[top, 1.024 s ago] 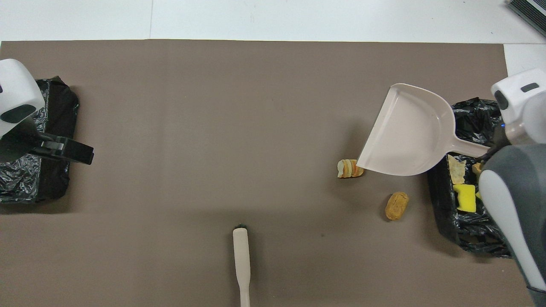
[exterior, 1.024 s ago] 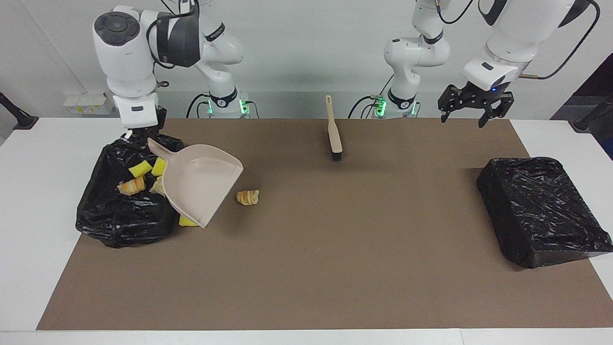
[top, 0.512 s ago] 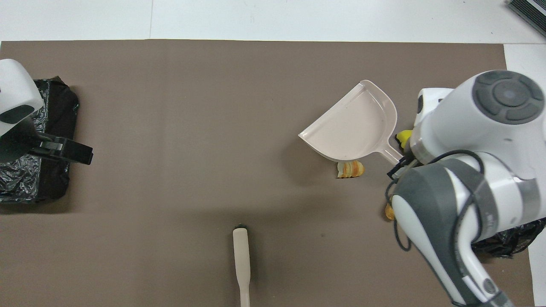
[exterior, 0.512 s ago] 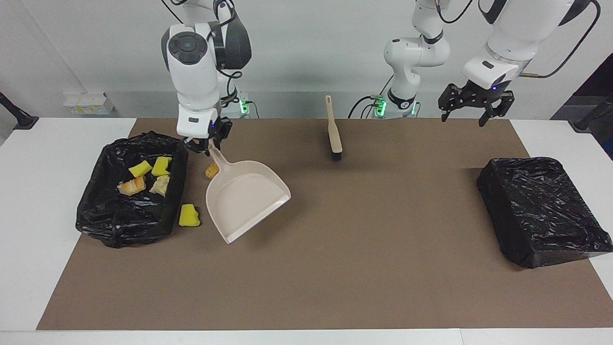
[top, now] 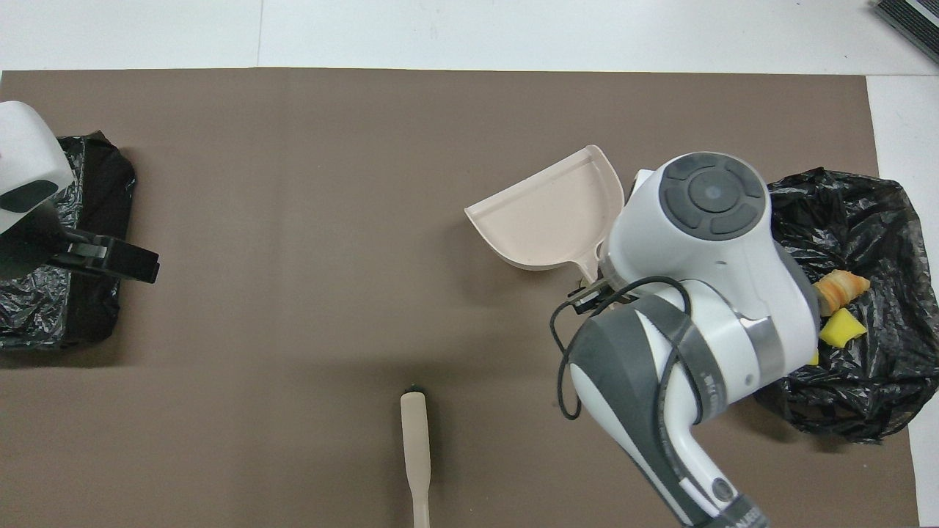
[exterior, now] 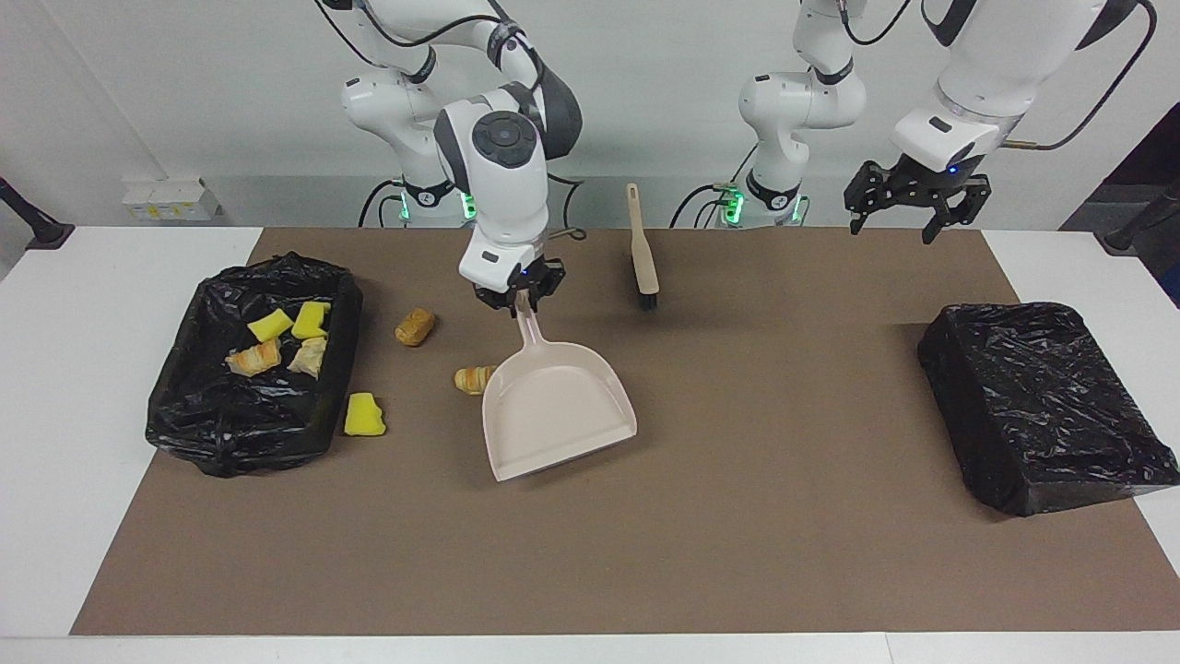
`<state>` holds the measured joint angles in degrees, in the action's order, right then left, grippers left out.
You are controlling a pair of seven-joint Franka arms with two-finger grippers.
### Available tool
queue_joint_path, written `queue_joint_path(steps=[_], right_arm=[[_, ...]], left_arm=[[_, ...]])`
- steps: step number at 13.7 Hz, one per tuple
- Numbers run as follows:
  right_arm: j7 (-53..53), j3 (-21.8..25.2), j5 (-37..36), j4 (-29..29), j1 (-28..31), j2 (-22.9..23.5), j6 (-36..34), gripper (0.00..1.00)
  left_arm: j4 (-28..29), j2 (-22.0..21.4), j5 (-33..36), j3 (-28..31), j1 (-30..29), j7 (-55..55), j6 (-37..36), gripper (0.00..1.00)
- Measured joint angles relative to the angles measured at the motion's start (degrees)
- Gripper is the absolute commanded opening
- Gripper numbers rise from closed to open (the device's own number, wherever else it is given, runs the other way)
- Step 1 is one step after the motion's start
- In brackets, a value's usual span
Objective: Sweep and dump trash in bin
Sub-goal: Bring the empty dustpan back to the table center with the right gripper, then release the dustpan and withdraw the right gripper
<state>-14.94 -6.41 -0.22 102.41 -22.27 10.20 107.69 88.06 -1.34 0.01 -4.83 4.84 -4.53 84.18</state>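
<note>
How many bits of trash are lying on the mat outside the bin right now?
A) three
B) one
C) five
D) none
A: on the brown mat lie a yellow sponge chunk, a brown bread piece and a croissant piece, all outside the bin.

White wall point(exterior: 645, 83), brown-matted white table point(exterior: 111, 553)

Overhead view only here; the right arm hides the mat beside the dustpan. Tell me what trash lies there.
Observer: A croissant piece lies beside the dustpan, toward the bin.
Operator: List the rest.
Observer: A brown bread piece sits nearer to the robots than the croissant piece.
Operator: Anything else, report it.
Observer: A yellow sponge chunk lies on the mat, close beside the bin.
</note>
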Motion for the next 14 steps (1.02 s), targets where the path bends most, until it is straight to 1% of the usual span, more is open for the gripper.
queue_joint_path(steps=[2,3,7,9,11,13,14], right_arm=[[-8.06,-0.01,0.11,-1.03,-3.59,3.0,3.3,0.0],[-11.2,0.01,0.12,-2.06,-5.11,4.64,3.89,0.0],[-22.98,0.03,0.12,-10.32,-11.54,13.7,5.83,0.0],[-26.44,0.08,0.11,-13.51,-13.39,17.55,8.0,0.0],[-27.43,0.17,0.11,-14.93,-13.95,19.19,8.26,0.0],[-27.43,0.31,0.11,-15.38,-13.9,19.26,8.26,0.01],[-27.43,0.33,0.11,-15.49,-13.87,19.26,8.26,0.38]], left_arm=[[0.0,0.0,0.0,0.01,-0.02,0.0,0.0,1.0],[0.0,0.0,0.0,0.01,-0.02,0.0,0.0,1.0],[0.0,0.0,0.0,0.07,-0.05,0.0,0.0,1.0],[0.0,0.0,0.0,0.04,-0.05,0.0,0.0,1.0],[0.0,0.0,0.0,0.05,-0.06,0.0,0.0,1.0],[0.0,0.0,0.0,0.04,-0.06,0.0,0.02,1.0],[0.0,0.0,0.0,0.02,-0.06,0.0,0.02,1.0]])
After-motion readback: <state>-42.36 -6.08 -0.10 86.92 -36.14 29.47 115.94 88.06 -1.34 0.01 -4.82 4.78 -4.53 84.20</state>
